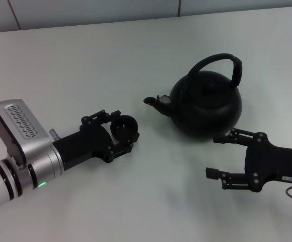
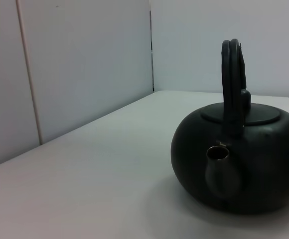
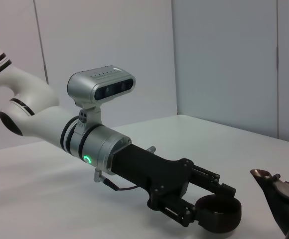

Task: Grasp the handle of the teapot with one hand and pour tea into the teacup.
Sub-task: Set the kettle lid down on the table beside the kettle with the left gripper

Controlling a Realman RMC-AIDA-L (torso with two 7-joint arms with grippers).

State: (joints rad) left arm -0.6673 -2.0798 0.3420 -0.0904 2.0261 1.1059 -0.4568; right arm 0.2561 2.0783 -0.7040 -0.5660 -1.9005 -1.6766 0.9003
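Fingers of the left gripper (image 1: 125, 132) clamp the little black teacup (image 1: 124, 126) from both sides, low on the white table (image 1: 85, 65), and the cup sits just off the spout (image 1: 156, 102). Teapot (image 1: 206, 103) stands upright to its right, handle (image 1: 221, 63) arching over the lid. Right gripper (image 1: 221, 156) waits near the pot's front, jaws spread wide, gripping nothing

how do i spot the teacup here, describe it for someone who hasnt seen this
Find the big round black teapot on the white table. Its spout points toward the left gripper, which is closed around the teacup: a small black handleless bowl, far smaller than the pot.
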